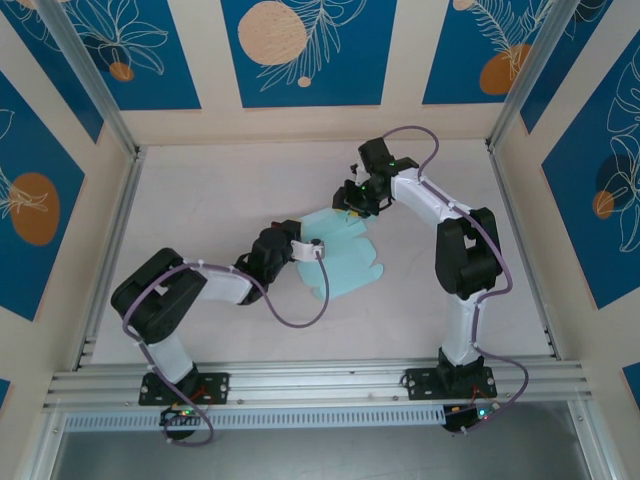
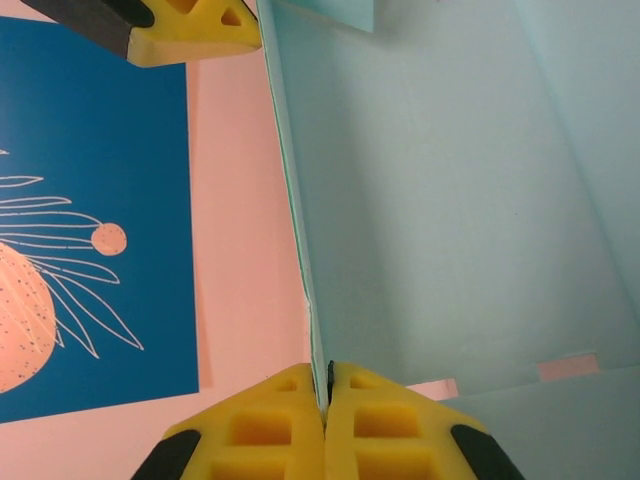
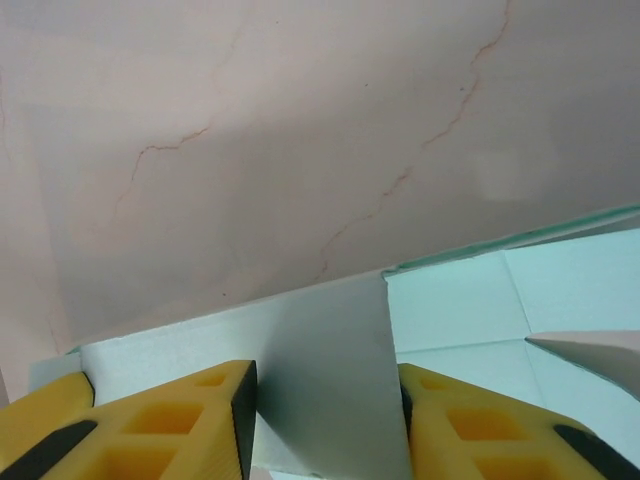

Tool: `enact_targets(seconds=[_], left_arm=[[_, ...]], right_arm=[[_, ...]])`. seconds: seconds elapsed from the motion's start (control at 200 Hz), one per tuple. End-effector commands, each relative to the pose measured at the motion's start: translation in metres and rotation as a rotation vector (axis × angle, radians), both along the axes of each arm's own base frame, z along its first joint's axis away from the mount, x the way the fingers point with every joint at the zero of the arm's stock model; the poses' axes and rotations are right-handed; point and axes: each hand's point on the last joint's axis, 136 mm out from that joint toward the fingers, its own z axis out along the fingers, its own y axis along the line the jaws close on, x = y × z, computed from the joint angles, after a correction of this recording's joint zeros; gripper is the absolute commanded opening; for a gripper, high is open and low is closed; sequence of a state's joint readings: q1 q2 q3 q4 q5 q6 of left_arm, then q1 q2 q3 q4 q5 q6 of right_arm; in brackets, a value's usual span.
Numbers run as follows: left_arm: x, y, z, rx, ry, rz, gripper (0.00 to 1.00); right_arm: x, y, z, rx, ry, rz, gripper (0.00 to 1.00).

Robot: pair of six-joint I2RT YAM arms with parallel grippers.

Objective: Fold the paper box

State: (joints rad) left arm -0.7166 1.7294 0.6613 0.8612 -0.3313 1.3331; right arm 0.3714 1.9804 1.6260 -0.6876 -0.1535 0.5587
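The paper box is a pale mint die-cut sheet, partly folded, lying mid-table. My left gripper holds its left edge. In the left wrist view the yellow fingers are pressed together on the thin card edge, and the box rises as a wall to the right. My right gripper is at the sheet's far edge. Its jaws stand apart with a shaded flap of the box filling the gap between the pads; whether they press on it is unclear.
The table is pale and marbled, fenced by aluminium rails in front and at the sides. Blue-and-peach patterned walls surround it. Both arms reach inward over the middle of the table.
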Motion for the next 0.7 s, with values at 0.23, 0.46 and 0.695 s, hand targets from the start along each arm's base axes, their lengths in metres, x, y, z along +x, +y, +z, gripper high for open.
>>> enact_targets(seconds=[0.23, 0.46, 0.695], left_arm=[[0.004, -0.011, -0.005, 0.051, -0.055, -0.018, 0.06], [-0.017, -0.021, 0.008, -0.047, 0.077, -0.091, 0.41], [-0.019, -0.018, 0.013, -0.048, 0.080, -0.085, 0.41]], right_arm=[[-0.008, -0.004, 0.002, 0.025, -0.005, -0.009, 0.37], [-0.006, -0.004, -0.005, 0.026, -0.015, -0.007, 0.31], [-0.006, -0.004, 0.000, 0.053, -0.063, -0.009, 0.24]])
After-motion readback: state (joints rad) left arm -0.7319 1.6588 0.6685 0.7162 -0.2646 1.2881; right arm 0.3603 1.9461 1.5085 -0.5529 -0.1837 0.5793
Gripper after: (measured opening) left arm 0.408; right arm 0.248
